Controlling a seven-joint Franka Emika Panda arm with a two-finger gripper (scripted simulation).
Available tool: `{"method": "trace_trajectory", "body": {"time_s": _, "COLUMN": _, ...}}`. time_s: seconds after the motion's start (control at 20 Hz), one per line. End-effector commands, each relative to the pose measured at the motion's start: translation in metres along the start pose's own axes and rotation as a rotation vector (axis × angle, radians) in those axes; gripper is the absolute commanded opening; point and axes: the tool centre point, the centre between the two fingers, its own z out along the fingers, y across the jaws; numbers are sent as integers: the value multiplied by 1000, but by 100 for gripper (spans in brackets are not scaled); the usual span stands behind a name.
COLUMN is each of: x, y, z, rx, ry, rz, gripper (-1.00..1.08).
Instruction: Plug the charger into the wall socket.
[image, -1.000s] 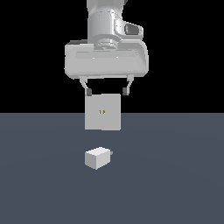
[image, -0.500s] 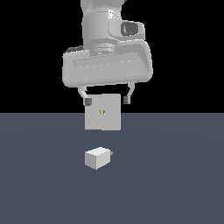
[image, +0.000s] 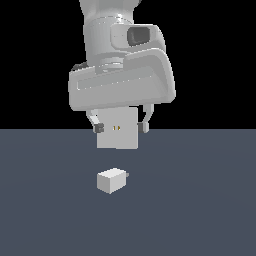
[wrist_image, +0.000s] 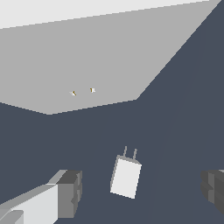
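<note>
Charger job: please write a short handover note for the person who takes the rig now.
Gripper: jaws open, holding nothing, hanging above the floor.
Charger: lies on the floor, free, below the jaws; in the wrist view its prongs point toward the wall socket.
Wall socket: stands upright behind the charger, slots empty.
Done: nothing grasped, nothing plugged.
Left: lower, grasp the charger, line up the prongs, push it into the slots.
</note>
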Motion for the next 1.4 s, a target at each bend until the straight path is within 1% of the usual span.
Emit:
{"method": "trace_trajectory", "body": {"time_s": 0.0, "x": -5, "y": 0, "z": 5, "rx": -5, "ry": 13, "rz": 44, "gripper": 100}}
{"method": "trace_trajectory", "body": {"time_s": 0.35, "x": -18, "y": 0, "z": 19, "rx": -19, "ry": 46, "rz": 153, "gripper": 100}}
{"method": "trace_trajectory", "body": {"time_s": 0.7, "x": -26, "y": -1, "z": 29, "rx": -29, "ry": 68, "rz": 226, "gripper": 100}}
{"method": "trace_trajectory", "body": {"time_s": 1.0, "x": -29, "y": -1, "z": 33, "rx": -34, "ry": 77, "rz": 257, "gripper": 100}}
{"method": "trace_trajectory", "body": {"time_s": 1.35, "x": -30, "y": -2, "z": 36, "rx": -35, "ry": 77, "rz": 258, "gripper": 100}}
